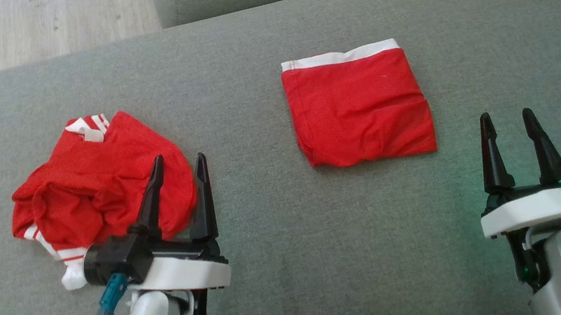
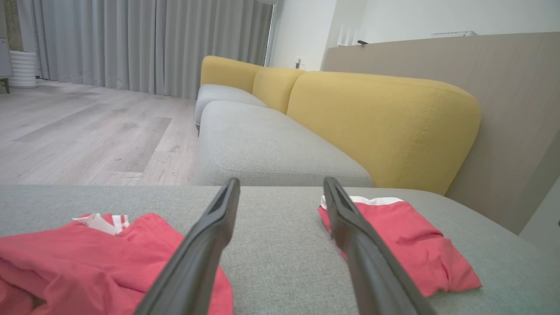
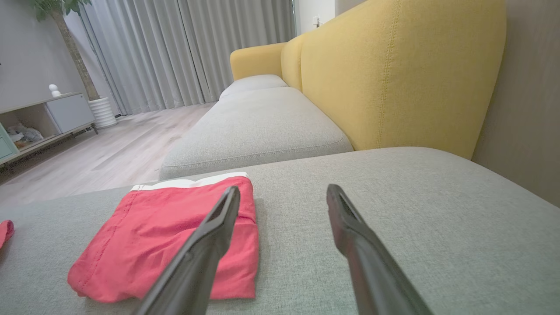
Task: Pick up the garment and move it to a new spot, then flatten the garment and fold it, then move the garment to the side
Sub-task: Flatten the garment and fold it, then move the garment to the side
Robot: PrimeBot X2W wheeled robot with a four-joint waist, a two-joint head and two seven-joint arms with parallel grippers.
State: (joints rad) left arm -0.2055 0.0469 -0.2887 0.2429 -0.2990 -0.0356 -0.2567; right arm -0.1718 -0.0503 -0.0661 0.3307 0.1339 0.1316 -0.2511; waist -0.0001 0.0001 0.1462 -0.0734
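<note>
A folded red garment with a white waistband lies flat on the grey sofa seat, right of centre; it also appears in the left wrist view and the right wrist view. A crumpled red garment with white stripes sits at the left. My left gripper is open, its fingers over the crumpled garment's right edge, holding nothing. My right gripper is open and empty, just right of and nearer than the folded garment.
Yellow backrest cushions rise beyond the seat, with another grey seat section farther on. Wooden floor lies past the sofa's far left edge. Curtains and a low cabinet stand in the room behind.
</note>
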